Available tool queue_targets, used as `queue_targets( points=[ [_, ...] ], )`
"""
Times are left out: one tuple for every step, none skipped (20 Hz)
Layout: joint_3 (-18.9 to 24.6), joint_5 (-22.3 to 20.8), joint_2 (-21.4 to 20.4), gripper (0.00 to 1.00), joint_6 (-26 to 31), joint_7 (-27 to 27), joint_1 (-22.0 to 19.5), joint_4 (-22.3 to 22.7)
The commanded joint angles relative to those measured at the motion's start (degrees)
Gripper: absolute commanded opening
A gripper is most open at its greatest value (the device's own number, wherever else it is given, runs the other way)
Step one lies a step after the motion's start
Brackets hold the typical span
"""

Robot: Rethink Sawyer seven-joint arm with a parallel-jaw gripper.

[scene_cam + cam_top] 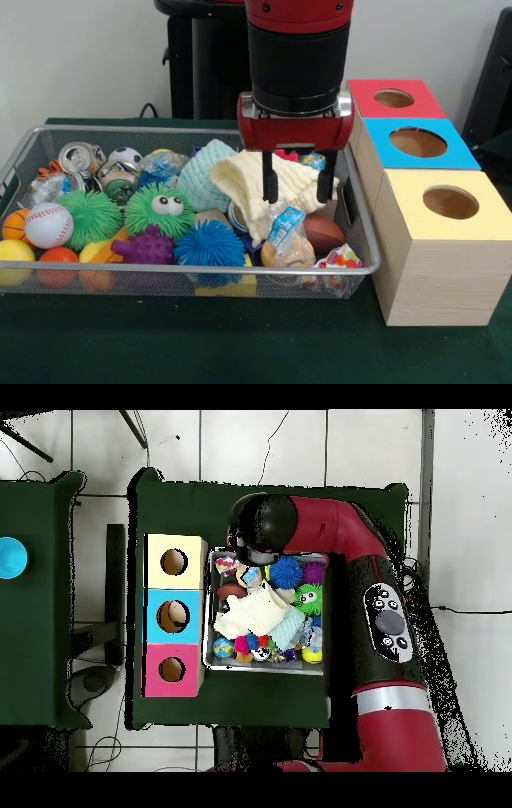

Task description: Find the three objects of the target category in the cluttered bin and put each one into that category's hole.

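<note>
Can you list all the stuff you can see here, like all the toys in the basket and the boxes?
Wire basket: one, silver, on green table.
Spiky balls: four; two green, one purple, one blue; basket front.
Baseball: one, white, left.
Knitted cloths: two, cream and mint, middle.
Toy football: one, brown, right.
Cans: several, silver and green, mostly back left.
Boxes with holes: three; red, blue, yellow; right of basket.
Gripper: one, red-black, jaws open over basket's front edge.
</note>
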Motion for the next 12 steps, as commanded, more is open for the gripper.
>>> queue_targets(
  points=[
    [7.9, -4.1, 3.2, 1.0, -1.4, -20.3, -3.2, 4.1],
    [8.2, -4.3, 2.9, 1.0, -1.4, -20.2, -3.5, 4.8],
    [8.6, -4.4, 2.7, 1.0, -1.4, -20.1, -3.8, 5.6],
    [8.9, -4.7, 2.2, 1.0, -1.6, -19.7, -4.2, 6.3],
    [9.1, -5.0, 1.4, 1.0, -1.5, -19.4, -4.6, 7.2],
    [9.2, -5.2, 0.6, 1.0, -1.1, -19.1, -4.9, 8.2],
    [9.2, -5.3, -0.9, 1.0, -1.2, -18.4, -5.5, 10.2],
    [9.4, -5.3, -2.2, 1.0, -1.2, -17.9, -6.0, 11.9],
    [9.5, -5.4, -3.2, 1.0, -1.2, -17.4, -6.4, 13.1],
    [9.7, -5.3, -4.8, 1.0, -1.5, -17.0, -6.9, 15.2],
    [10.0, -5.3, -5.6, 1.0, -1.4, -16.7, -7.3, 16.2],
    [10.3, -5.2, -6.5, 1.0, -1.2, -16.5, -7.7, 17.2]
  ],
)
